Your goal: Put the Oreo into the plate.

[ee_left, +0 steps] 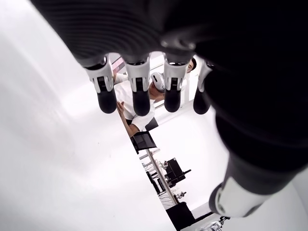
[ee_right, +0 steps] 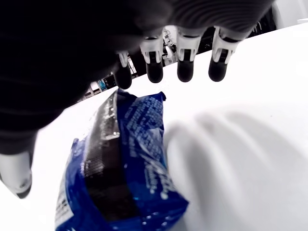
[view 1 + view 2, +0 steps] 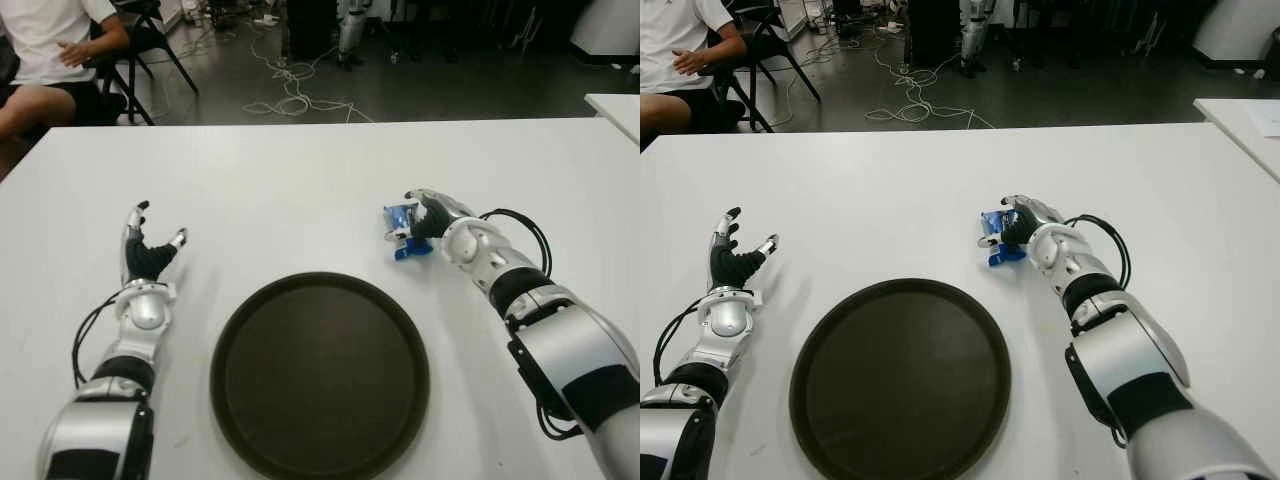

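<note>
Right robot hand (image 3: pixel 425 222) over Oreo (image 3: pixel 405 232), fingers spread, nothing gripped yet.
Pack's long axis points along the fingers; plate (image 3: pixel 320 375) at 7 o'clock; left robot hand (image 3: pixel 148 255) open, idle, far side.

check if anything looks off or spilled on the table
Nothing stands out. The Oreo pack lies intact on the table by the open right hand, above the plate. The left hand shows left of the plate.
</note>
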{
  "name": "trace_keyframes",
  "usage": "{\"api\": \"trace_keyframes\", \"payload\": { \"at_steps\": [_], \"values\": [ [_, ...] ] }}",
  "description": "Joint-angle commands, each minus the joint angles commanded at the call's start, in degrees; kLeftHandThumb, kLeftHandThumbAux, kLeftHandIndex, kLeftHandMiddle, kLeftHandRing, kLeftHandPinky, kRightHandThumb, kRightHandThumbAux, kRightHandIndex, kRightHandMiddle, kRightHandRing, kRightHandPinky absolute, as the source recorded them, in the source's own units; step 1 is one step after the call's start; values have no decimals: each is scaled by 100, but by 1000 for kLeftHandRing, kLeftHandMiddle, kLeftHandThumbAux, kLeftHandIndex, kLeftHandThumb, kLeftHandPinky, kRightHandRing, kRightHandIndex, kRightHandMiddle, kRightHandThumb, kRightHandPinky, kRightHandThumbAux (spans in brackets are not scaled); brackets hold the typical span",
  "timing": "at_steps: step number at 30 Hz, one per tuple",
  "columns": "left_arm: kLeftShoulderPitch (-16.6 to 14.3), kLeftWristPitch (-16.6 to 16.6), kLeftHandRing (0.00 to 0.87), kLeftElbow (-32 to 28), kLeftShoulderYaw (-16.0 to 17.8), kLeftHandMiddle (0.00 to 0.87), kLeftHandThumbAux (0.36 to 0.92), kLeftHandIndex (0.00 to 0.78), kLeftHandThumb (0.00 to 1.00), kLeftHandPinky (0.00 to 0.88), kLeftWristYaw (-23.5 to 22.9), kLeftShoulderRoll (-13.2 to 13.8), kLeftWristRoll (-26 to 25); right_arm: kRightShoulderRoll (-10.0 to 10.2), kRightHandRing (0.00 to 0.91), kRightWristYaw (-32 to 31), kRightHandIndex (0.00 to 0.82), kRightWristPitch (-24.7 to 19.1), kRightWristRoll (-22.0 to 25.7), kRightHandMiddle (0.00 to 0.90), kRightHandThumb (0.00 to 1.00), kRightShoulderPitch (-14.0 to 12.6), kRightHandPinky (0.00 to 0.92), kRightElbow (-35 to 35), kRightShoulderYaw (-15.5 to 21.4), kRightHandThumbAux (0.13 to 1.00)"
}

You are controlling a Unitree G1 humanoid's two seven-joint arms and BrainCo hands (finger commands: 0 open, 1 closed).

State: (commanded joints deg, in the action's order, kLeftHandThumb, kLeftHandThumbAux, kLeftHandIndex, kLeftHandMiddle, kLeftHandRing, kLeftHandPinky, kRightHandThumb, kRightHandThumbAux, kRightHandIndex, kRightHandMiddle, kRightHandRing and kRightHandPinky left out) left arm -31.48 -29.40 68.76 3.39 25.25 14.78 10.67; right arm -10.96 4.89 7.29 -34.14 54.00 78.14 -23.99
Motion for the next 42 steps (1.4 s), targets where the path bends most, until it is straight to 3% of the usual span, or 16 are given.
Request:
{"api": "trace_keyframes", "payload": {
  "at_steps": [11,29,42],
  "values": [
    [7,-9,68,-24,5,93,768,60,0,37,8,-15,-10,26,0,-30,0,-65,28,0,0,-11,0,-5,4,533],
    [6,-56,65,2,29,93,770,59,0,34,-33,-12,-38,130,0,-250,0,-76,117,0,0,-8,0,-30,32,465],
    [10,-55,56,-8,20,80,764,54,0,36,-63,-16,-46,180,0,-259,0,-33,155,0,0,-1,0,-46,94,515]
  ]
}}
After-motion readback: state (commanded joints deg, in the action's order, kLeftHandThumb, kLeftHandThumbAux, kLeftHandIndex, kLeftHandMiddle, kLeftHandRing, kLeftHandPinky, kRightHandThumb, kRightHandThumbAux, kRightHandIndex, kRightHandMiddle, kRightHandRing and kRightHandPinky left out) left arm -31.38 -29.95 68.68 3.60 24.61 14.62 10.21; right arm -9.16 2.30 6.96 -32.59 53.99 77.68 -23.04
